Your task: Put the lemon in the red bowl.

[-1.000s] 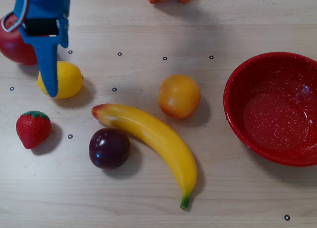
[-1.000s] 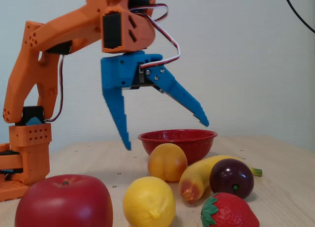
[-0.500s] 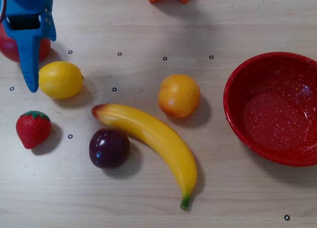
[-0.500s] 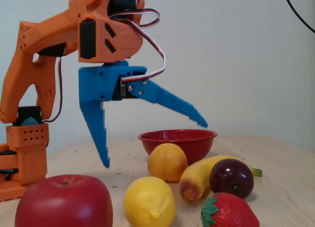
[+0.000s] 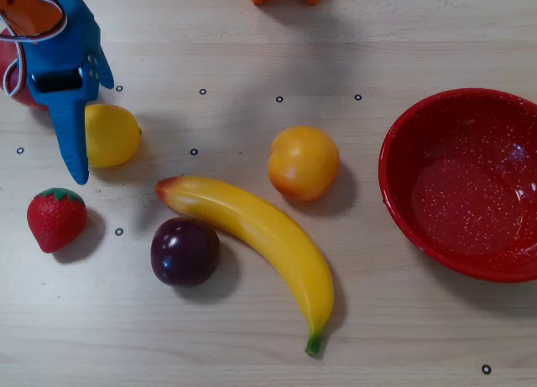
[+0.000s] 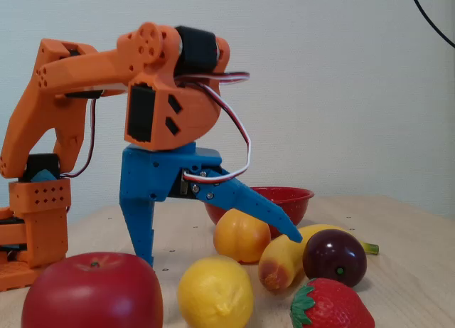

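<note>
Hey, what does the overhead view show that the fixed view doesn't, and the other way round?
Only the overhead view shows the inside of the red bowl, which is empty, and the whole banana. Only the fixed view shows most of the orange arm and that the gripper is open and low over the table. Both show the lemon, strawberry, plum and orange-yellow fruit.

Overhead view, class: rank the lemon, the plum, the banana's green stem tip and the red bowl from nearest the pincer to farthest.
1. Lemon, beside the pincer.
2. Plum, lower middle.
3. Banana's green stem tip, bottom centre.
4. Red bowl, far right.
</note>
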Action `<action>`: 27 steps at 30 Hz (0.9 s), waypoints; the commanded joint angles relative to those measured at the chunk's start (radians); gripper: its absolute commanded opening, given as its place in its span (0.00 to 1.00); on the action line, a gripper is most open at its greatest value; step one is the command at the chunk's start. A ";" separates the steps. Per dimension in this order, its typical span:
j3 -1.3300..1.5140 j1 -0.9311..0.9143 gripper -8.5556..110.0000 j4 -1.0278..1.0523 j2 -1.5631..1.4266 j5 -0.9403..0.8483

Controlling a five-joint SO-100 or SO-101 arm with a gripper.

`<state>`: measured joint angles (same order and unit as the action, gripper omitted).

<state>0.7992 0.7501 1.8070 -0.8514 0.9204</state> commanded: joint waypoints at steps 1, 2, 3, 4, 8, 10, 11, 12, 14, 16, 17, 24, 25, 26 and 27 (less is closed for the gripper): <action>-0.127 0.012 0.62 0.069 -0.040 0.018; -0.127 0.012 0.62 0.063 -0.032 0.020; -0.127 0.012 0.62 0.057 -0.025 0.023; -0.127 0.014 0.62 0.052 -0.017 0.029; -0.133 0.014 0.62 0.031 0.008 0.037; -0.135 0.014 0.62 0.021 0.017 0.038; -0.135 0.014 0.62 0.017 0.021 0.040; -0.137 0.014 0.62 0.011 0.028 0.037; -0.138 0.014 0.62 -0.003 0.040 0.037; -0.140 0.015 0.62 -0.020 0.052 0.040; -0.141 0.018 0.62 -0.028 0.058 0.041; -0.143 0.034 0.62 -0.086 0.081 0.049; -0.143 0.035 0.62 -0.094 0.084 0.048; -0.143 0.037 0.61 -0.100 0.087 0.049; -0.143 0.038 0.61 -0.106 0.089 0.048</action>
<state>0.7578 0.7501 1.7150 -0.7041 0.9465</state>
